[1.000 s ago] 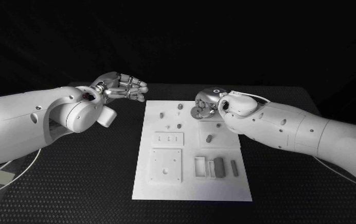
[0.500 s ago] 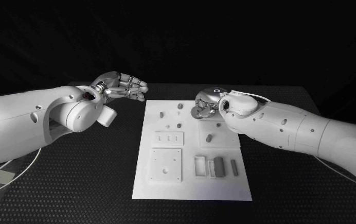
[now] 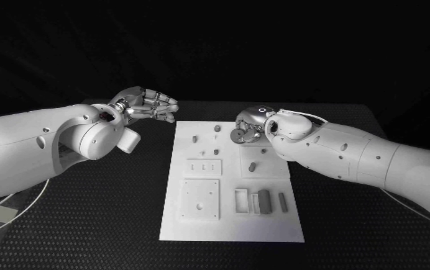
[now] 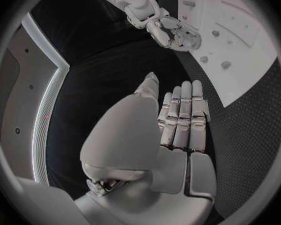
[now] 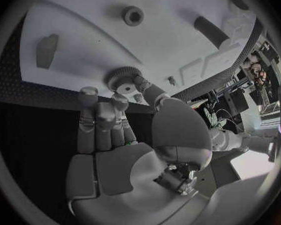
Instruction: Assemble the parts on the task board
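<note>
Little has shifted over the last second: the left hand holds its pose, but the right hand's fingers have moved slightly at the gear, so the gear's placement looks ongoing. On the board [image 3: 228, 220], two dark bars [image 3: 265, 198] lie nearest, with perhaps five small pegs [image 3: 196, 138] beyond (hard to count). At the far edge the right hand [image 3: 249, 127] pinches one gear [image 3: 240, 135]. The left hand [image 3: 148, 104] hovers beside the board, empty, fingers loose.

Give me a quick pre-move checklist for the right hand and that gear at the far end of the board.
1. Right hand at the gear: ok, fingertips touch it.
2. Gear firmly gripped: cannot tell.
3. Gear seated on the task board: cannot tell.
4. Left hand off the board: ok, it is beside the board's far left corner, holding nothing.
5. Other parts undisturbed: ok, long grey bar lies in the near right section.
</note>
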Available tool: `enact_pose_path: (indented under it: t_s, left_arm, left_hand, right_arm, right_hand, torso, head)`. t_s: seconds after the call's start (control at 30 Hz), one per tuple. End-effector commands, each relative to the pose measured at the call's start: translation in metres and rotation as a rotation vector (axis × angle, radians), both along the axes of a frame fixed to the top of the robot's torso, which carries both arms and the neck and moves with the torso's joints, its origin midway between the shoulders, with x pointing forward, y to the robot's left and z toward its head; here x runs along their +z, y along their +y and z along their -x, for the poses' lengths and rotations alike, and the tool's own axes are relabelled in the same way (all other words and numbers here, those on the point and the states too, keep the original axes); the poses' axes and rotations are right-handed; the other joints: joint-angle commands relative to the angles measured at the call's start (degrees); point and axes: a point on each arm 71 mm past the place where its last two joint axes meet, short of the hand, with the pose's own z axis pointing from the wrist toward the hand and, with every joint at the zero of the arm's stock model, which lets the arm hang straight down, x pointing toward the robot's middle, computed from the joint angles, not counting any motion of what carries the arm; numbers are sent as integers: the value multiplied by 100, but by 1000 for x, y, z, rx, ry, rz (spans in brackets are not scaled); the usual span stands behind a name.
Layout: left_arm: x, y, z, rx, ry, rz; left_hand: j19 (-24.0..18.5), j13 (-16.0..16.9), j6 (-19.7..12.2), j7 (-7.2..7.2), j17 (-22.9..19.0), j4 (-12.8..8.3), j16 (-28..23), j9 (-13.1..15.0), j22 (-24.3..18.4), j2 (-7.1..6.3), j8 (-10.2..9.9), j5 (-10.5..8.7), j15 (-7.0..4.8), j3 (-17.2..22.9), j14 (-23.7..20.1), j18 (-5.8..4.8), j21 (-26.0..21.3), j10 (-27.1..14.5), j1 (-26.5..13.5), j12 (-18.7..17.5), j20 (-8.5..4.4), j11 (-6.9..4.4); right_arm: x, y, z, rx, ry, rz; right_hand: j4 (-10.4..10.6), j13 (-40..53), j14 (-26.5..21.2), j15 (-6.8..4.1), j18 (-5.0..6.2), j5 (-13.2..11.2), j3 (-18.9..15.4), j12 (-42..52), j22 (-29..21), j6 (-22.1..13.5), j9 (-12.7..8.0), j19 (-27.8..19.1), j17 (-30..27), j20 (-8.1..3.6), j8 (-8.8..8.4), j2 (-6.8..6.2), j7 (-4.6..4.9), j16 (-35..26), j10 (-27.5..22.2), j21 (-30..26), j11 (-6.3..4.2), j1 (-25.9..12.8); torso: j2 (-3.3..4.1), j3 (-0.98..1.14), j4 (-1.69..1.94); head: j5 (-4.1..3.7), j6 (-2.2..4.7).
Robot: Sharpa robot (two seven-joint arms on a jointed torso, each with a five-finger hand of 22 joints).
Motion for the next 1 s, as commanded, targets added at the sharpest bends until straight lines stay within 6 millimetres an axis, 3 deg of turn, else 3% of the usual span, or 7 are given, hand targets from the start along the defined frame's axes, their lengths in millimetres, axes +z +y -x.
enact_pose_path:
  t_s: [0.03, 0.37, 0.67, 0.87, 1.0]
  left_arm:
    - [1, -2, 1, -17, -3, 3]
    - [1, -1, 1, -15, -3, 4]
    - [1, -2, 1, -17, -3, 4]
    - [1, -1, 1, -16, -3, 4]
    - [1, 0, 1, -15, -3, 4]
  left_hand:
    - [9, 10, -46, 97, 9, 2, -20, 7, 7, -9, -16, -22, -5, 29, 40, 71, -18, -3, -35, -27, 24, 19]
    - [9, 12, -44, 96, 13, 1, -23, 8, 8, -8, -15, -22, -5, 31, 42, 71, -19, -1, -33, -27, 24, 18]
    - [9, 13, -43, 96, 17, 2, -26, 9, 9, -5, -14, -22, -5, 33, 43, 71, -20, 1, -33, -27, 24, 17]
    - [10, 14, -42, 96, 19, 4, -28, 10, 10, -1, -13, -22, -5, 34, 43, 71, -20, 2, -35, -27, 25, 17]
    - [10, 14, -41, 96, 20, 4, -29, 10, 10, -1, -13, -22, -5, 34, 44, 71, -20, 2, -36, -28, 25, 17]
  right_arm:
    - [-9, -3, 2, 5, 46, 45]
    - [-12, -5, 3, 9, 45, 58]
    - [-14, -1, 5, 27, 13, 39]
    - [-15, -2, 5, 28, 6, 46]
    - [-15, -4, 4, 20, 12, 44]
  right_hand:
    - [-55, 7, 8, 35, 412, -22, 1, 31, 125, -57, 1, -18, 10, -14, -46, -11, 7, 39, -56, 30, 3, 33]
    - [-107, -18, -9, 78, 412, -22, 43, 102, 122, -67, 7, -37, 46, -7, -44, -11, 50, 57, -104, 58, 46, 92]
    - [-127, -75, -4, 34, 412, -20, 43, 215, 123, 296, 122, -62, 76, -2, 169, 263, -5, 67, -86, 115, -6, 280]
    - [-120, -155, 31, -68, 412, -22, -1, 291, 115, 658, 245, -47, 89, -10, 361, 390, -123, 63, 10, 157, -115, 255]
    - [-98, -196, 35, -100, 412, -22, 2, 298, 110, 730, 281, -50, 92, -10, 392, 493, -154, 53, 24, 161, -146, 229]
  torso:
    - [0, -1, -1]
    - [2, 0, -4]
    - [3, -2, 1]
    - [3, -3, 7]
    - [-2, -6, 6]
  head:
    - [-9, -11]
    - [-22, -26]
    - [-29, -30]
    - [-37, -38]
    - [-46, -42]
